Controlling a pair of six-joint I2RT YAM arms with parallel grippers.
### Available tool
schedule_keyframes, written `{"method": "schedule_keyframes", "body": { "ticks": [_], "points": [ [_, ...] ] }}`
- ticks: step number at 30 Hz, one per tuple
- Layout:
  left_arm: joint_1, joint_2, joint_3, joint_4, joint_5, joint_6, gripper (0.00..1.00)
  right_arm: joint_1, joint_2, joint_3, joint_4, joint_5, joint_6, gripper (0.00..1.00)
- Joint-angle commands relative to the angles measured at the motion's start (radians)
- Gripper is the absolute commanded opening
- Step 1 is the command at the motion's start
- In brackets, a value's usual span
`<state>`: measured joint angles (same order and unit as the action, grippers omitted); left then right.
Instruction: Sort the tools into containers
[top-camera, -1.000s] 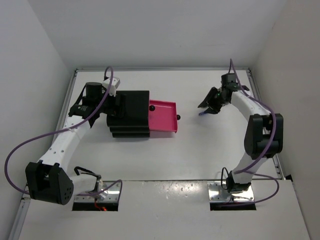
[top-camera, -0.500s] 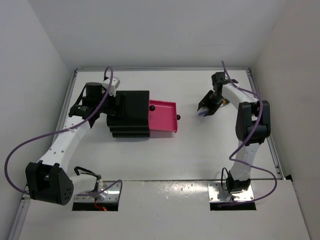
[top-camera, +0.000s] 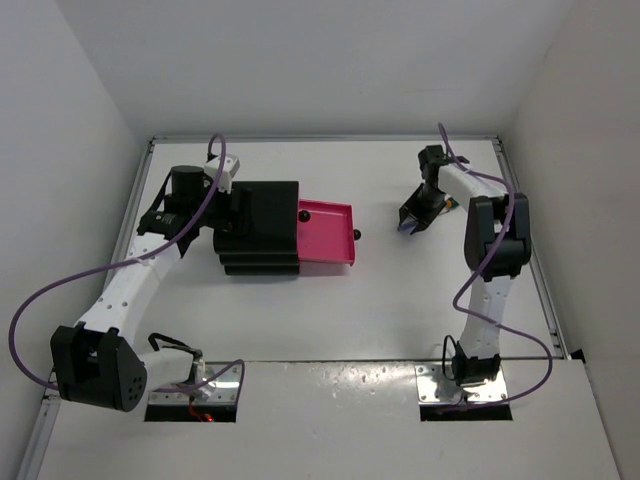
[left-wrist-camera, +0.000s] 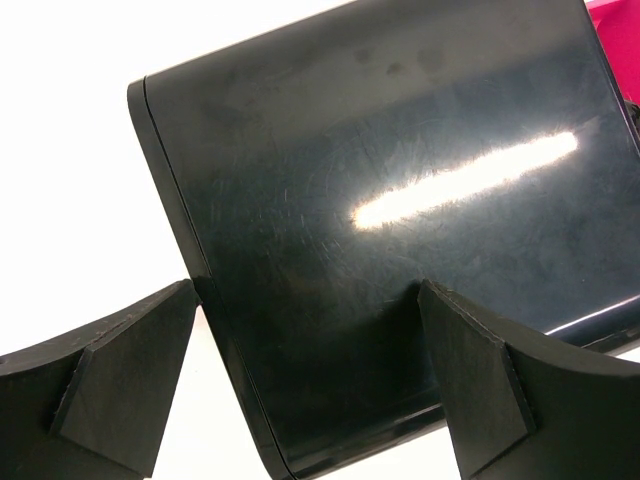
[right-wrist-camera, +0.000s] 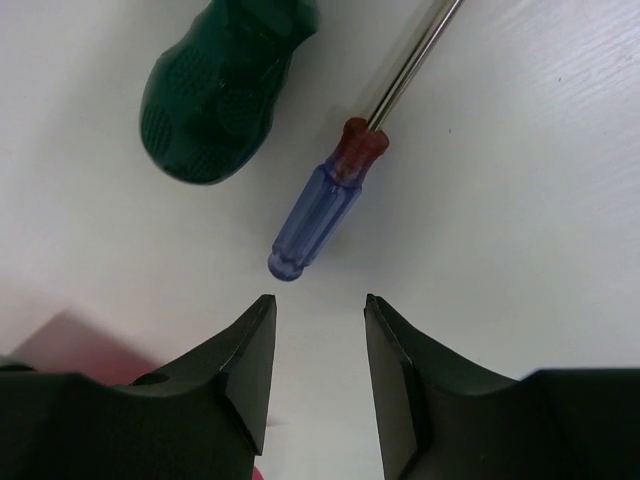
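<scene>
Left fingers (top-camera: 233, 206) unmoved: spread open over black cabinet (top-camera: 258, 225) top, holding nothing. One pink drawer (top-camera: 328, 242) stands pulled out rightward, looks empty. Right arm has folded elbow inward. Right fingers (top-camera: 413, 222) slightly parted, empty, now aimed at butt of purple-handled screwdriver (right-wrist-camera: 318, 222); green-handled tool (right-wrist-camera: 222, 85) just beside it. Pick looks near; nothing sorted yet. Counter (top-camera: 400, 310) white, matte. Plain white walls (top-camera: 330, 60) enclose it.

White table (top-camera: 400, 300): cabinet (top-camera: 260, 230), screwdriver (right-wrist-camera: 325, 205), green-handled tool (right-wrist-camera: 225, 90)

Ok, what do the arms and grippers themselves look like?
The left arm and right arm have white links and black joint housings, each trailing a purple cable. The left gripper and right gripper have matte black, wedge-shaped fingers.
</scene>
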<state>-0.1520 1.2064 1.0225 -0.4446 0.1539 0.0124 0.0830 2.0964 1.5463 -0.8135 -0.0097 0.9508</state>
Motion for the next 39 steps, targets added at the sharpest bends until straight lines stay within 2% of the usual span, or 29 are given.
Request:
{"method": "schedule_keyframes", "body": {
  "ticks": [1,18,19,22,33,39],
  "points": [
    [-0.011,0.012,-0.042,-0.071,-0.017,-0.002,0.99,0.008,0.028,0.054,-0.023,0.033,0.020,0.41],
    [-0.011,0.012,-0.070,-0.062,-0.017,-0.002,0.99,0.038,0.090,0.103,-0.001,0.083,0.029,0.41],
    [-0.011,0.002,-0.070,-0.062,-0.017,-0.002,0.99,0.038,0.090,0.103,-0.001,0.092,0.019,0.39],
    [-0.011,0.002,-0.070,-0.062,-0.017,-0.002,0.99,0.038,0.090,0.084,-0.001,0.102,-0.009,0.36],
    [-0.011,-0.007,-0.070,-0.062,-0.017,-0.011,0.99,0.038,0.034,-0.052,-0.010,0.211,-0.099,0.37],
    [-0.011,-0.016,-0.079,-0.062,-0.017,-0.011,0.99,0.029,-0.015,-0.098,-0.010,0.260,-0.176,0.35]
  ]
}}
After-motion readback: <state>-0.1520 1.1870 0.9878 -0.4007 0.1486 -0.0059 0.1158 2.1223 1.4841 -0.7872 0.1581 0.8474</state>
